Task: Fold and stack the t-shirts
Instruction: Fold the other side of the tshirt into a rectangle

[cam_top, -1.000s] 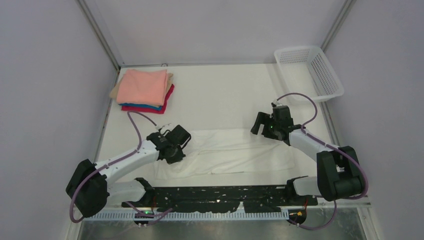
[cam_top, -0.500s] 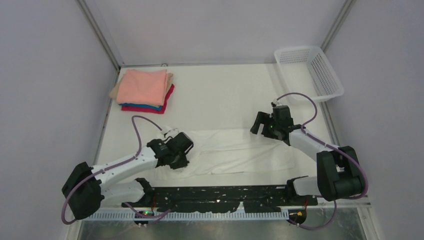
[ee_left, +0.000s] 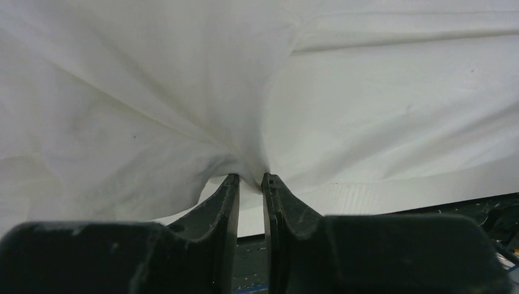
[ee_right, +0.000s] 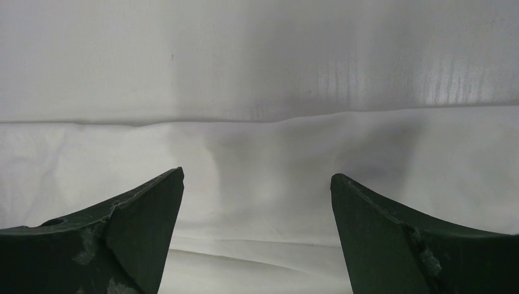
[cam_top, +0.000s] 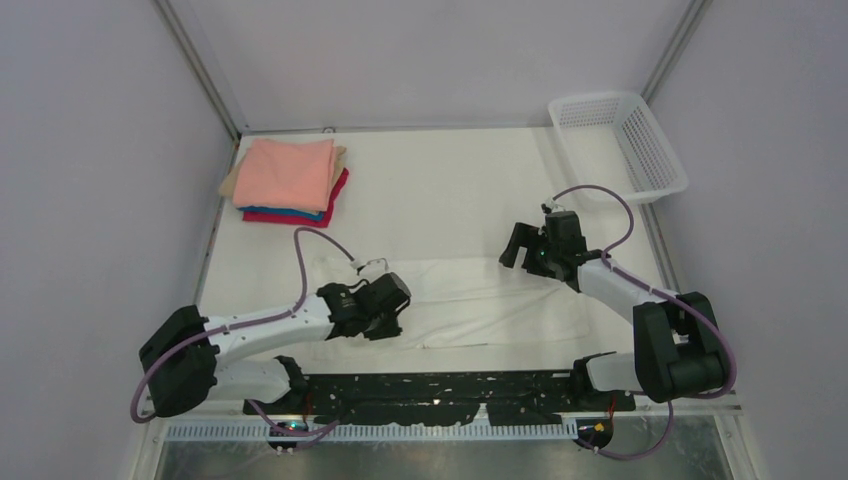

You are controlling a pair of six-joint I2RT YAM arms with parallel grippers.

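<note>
While the right gripper [cam_top: 518, 246] is hovering wide open over the white t-shirt [cam_top: 500, 300] lying on the table [cam_top: 450, 195], the left gripper [cam_top: 390, 308], jaws pinching its front edge, is dragging cloth rightward.

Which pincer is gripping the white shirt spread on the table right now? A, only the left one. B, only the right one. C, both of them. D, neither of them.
A: the left wrist view shows the left pincer shut on a bunched fold of the white shirt, while the right pincer stands wide open over the cloth with nothing between its fingers.
</note>
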